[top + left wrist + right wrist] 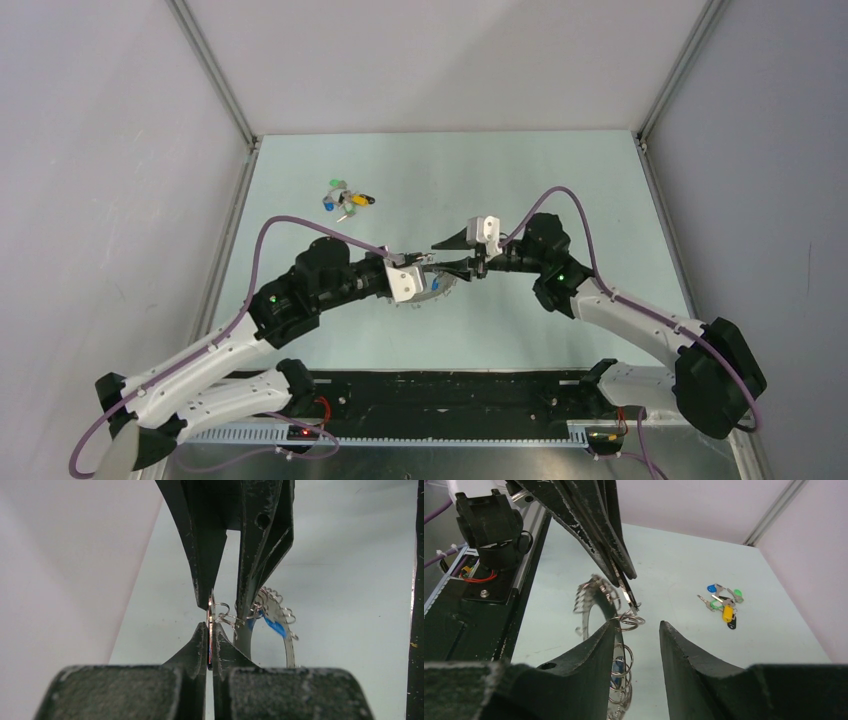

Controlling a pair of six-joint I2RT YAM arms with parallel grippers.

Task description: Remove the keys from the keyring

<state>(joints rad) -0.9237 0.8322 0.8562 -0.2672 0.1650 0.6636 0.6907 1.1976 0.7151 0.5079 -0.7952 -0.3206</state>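
The keyring (pixel 289 650) is between the two grippers; contact with the tabletop (pixel 560 200) cannot be determined. A blue key (pixel 273 627) is attached at its frilled rim. Small wire loops link the rim to a metal key (pixel 210 650), seen edge-on. The left gripper (pixel 210 630) is clamped on this key. The right gripper (pixel 638 625) is spread apart, grasping nothing, with one wire loop beside its fingertip. A separate key cluster (pixel 345 197) lies well apart.

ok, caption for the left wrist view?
Left gripper shut on a thin key; open right gripper opposite; keyring with blue key behind.
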